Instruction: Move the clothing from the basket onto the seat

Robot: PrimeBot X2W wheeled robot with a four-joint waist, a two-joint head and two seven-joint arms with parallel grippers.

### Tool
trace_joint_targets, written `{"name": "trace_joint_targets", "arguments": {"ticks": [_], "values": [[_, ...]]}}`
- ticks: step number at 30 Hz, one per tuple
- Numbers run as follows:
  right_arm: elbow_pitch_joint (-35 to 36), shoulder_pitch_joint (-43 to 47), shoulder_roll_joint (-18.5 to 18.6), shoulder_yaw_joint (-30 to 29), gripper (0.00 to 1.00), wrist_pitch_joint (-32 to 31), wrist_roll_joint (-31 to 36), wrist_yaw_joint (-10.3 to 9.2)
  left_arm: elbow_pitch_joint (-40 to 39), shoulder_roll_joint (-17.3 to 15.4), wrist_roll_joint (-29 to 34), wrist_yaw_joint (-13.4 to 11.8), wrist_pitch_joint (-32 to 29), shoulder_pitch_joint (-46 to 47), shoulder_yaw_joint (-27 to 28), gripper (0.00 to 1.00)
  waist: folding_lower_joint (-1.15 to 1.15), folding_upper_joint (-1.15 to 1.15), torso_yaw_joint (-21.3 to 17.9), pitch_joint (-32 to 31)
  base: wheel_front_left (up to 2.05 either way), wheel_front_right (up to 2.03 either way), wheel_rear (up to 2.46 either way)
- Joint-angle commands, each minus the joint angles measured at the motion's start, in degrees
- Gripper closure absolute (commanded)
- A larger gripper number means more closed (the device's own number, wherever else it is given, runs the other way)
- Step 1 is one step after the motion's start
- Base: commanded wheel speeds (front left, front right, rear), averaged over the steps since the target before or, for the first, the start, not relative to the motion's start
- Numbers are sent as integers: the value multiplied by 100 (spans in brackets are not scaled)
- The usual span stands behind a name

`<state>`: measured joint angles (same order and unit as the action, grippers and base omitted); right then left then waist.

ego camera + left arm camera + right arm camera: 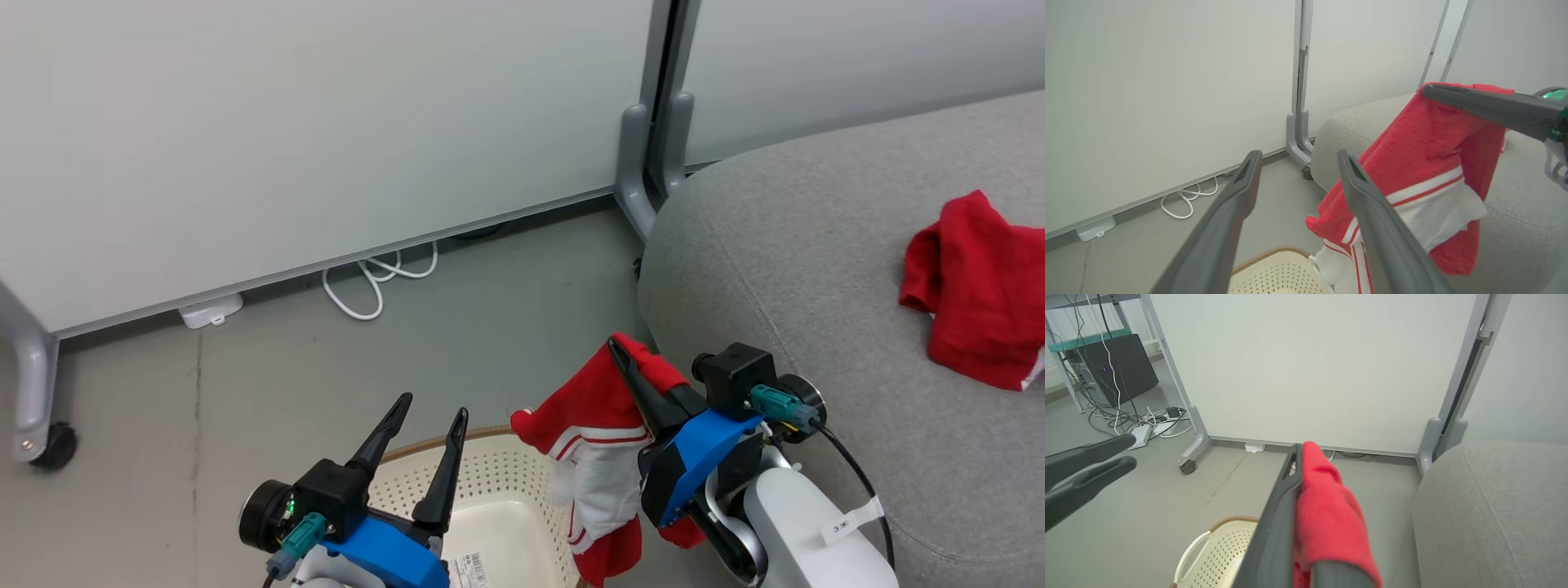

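Red-and-white garment point(600, 425): pinched by right gripper point(617, 346), hanging over basket point(490, 478) rim.
Left gripper point(433, 407): spread wide, empty, above basket.
Second garment point(980, 286): on seat point(775, 245), right of basket.

Pale white partition panels point(326, 122) stand on grey metal legs point(635, 163) with a black castor point(57, 445). A looped white cable point(375, 284) and small white plastic box point(211, 310) lie on the grey floor point(245, 392).

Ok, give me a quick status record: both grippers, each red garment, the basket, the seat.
left gripper: open, holding nothing, above the basket
right gripper: shut on the red-and-white garment
red-and-white garment: hanging above the basket's edge, beside the seat
second red garment: lying on the seat
basket: on the floor by the seat, barcode sticker visible on its bottom
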<state>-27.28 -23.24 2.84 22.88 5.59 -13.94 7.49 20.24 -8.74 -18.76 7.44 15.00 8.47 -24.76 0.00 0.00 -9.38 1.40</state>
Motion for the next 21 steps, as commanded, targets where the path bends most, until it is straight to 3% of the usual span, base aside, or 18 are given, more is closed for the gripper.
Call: {"name": "trace_joint_targets", "arguments": {"ticks": [1,21], "values": [[28,38,8,-14,100,-10,2,2,-5,8,-5,5,28,1,16,0,0,0,-221,17,0,0,0],[106,64,7,-9,100,-6,-43,1,-44,-4,21,6,28,49,97,0,0,0,-1620,180,0,0,0]]}}
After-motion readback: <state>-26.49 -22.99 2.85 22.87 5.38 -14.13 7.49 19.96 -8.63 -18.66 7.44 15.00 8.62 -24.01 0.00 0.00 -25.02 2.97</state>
